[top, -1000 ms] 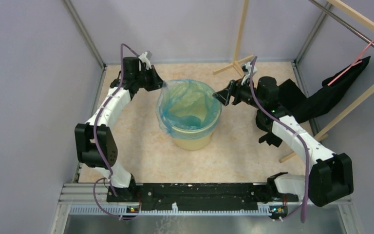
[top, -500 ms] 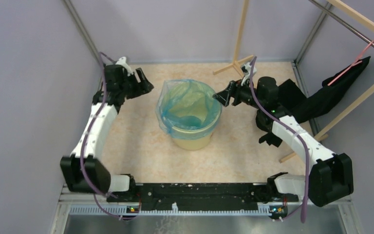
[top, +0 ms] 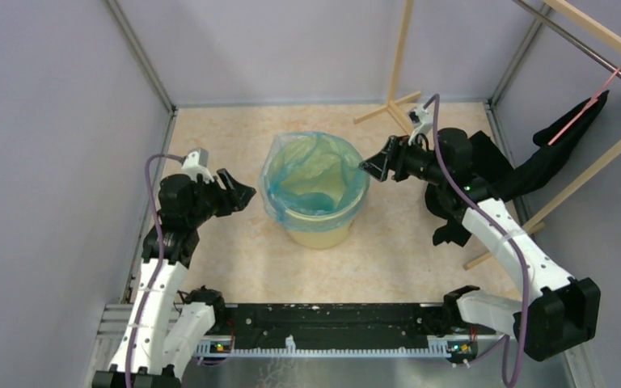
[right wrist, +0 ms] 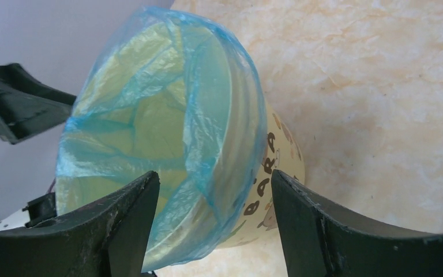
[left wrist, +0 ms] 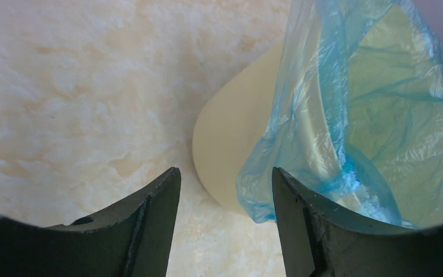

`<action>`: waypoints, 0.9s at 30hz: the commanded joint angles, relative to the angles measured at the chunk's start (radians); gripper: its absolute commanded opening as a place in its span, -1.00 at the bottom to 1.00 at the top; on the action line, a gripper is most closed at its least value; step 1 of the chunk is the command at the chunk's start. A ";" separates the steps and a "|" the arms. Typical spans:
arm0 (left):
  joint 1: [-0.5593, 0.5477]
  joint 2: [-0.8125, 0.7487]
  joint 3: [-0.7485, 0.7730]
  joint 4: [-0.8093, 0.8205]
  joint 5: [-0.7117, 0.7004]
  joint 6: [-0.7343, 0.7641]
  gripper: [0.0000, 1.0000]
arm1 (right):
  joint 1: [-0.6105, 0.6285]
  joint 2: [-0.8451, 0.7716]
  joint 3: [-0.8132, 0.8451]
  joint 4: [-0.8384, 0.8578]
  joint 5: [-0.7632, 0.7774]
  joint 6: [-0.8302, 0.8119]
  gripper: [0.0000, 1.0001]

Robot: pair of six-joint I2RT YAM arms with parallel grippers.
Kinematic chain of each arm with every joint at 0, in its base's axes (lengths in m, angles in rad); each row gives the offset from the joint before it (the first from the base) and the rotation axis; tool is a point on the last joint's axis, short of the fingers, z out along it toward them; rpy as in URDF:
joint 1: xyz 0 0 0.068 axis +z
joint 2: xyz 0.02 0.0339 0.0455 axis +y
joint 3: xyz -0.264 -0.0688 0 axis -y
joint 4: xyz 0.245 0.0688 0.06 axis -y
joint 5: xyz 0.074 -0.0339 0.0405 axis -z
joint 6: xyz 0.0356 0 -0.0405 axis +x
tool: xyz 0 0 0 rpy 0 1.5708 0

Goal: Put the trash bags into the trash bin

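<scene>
One bench (top: pixel 234 267), beige marbled top, with two arms mounted at its near edge. One trash bin (top: pixel 320 231), a pale-yellow round bucket, stood upright about mid-bench, a little toward the far edge. One trash bag (top: pixel 314 173), thin light-blue film, sat inside the bin as a liner. Its mouth was folded over the rim and hung down the outside wall, lower on the side facing the left edge. The film was crinkled and bunched inside.

One black cloth (top: pixel 551 155) hung off a pink hanger (top: pixel 584 107) past the right edge, clear of the bin. One wooden stand (top: pixel 399 73) was at the far edge.

Two claws. The left claw (top: pixel 239 192) was between the left edge and the bin, apart from the bin. Its fingers were spread wide with nothing between them, and it pointed at the bagged side of the bin. The right claw (top: pixel 369 167) was on the right-edge side of the bin, just beside the rim. Its fingers were also spread wide and gripped nothing. Couldn't tell whether a fingertip touched the film or the rim.

Brown lettering (right wrist: pixel 261 189) on the bin wall read "BARA" as far as it showed. The rest ran under the bag and the claw. There was a small cartoon print below it, too cut off to identify.
</scene>
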 commanded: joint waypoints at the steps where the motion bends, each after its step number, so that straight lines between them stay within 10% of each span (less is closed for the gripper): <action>1: 0.000 0.059 -0.038 0.150 0.142 -0.065 0.31 | -0.011 -0.058 0.063 -0.009 -0.005 0.049 0.42; 8: 0.006 0.136 -0.075 0.336 0.279 -0.148 0.33 | -0.010 -0.046 0.079 -0.014 0.021 0.041 0.42; 27: 0.008 0.384 -0.024 0.418 0.321 -0.160 -0.55 | -0.011 0.220 0.170 0.230 -0.098 0.180 0.30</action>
